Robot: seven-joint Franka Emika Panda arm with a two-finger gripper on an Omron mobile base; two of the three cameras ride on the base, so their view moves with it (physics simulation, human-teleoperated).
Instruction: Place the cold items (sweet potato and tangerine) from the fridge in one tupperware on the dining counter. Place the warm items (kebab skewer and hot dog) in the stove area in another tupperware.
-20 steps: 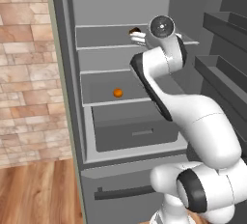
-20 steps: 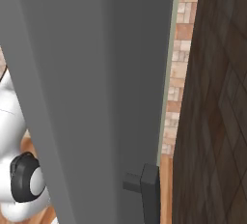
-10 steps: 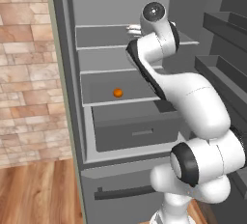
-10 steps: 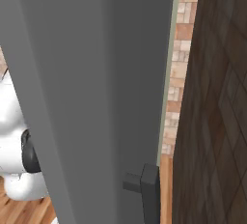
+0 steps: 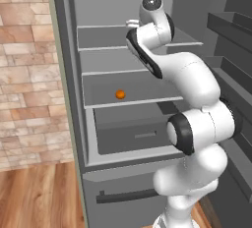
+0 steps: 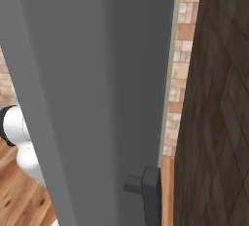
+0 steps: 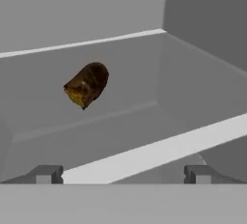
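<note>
1. My arm rises from the base, bends at the elbow and reaches up and forward.
2. My gripper [image 7: 120, 174] points ahead, jaws spread wide apart, nothing between the fingertips [image 7: 46, 174].

Left base faces fridge [image 5: 74, 124] shelves; right base hugs its door [image 6: 97, 98]

looks like a home kitchen to me: open grey fridge [image 5: 123, 74] with shelves and a drawer, brick wall [image 5: 27, 74], wood plank floor [image 5: 39, 197].
</note>
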